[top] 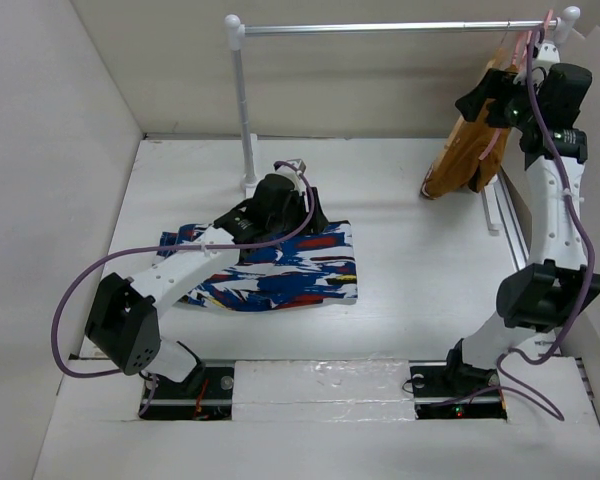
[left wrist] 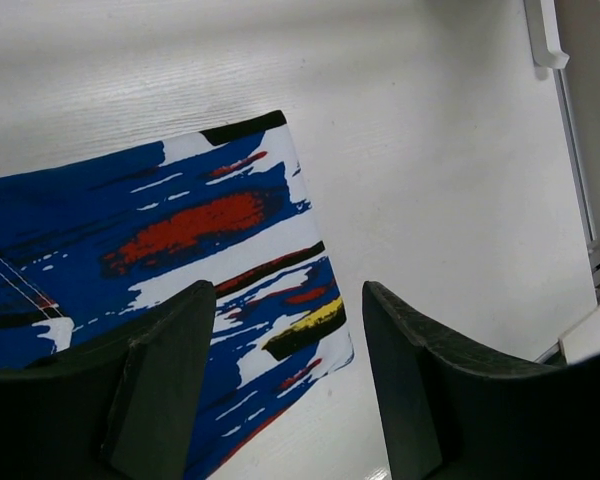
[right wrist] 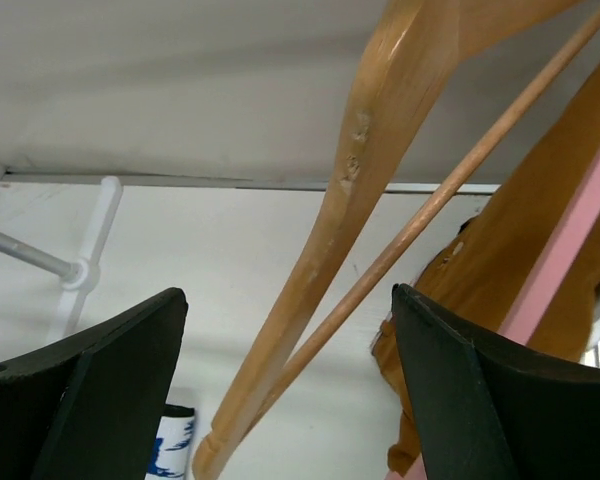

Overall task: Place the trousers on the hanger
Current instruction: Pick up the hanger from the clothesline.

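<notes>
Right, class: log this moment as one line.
left gripper open above trousers | right gripper open at hanger | trousers flat on table, not on hanger

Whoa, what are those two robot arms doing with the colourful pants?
The trousers lie flat on the table, not on the hanger yet. The left end effector is open just above their corner, holding nothing. The right arm is raised near the rail, and the right end effector is open, with the hanger between its fingers but not squeezed. A mustard-brown garment and a pink hanger hang right beside it.
</notes>
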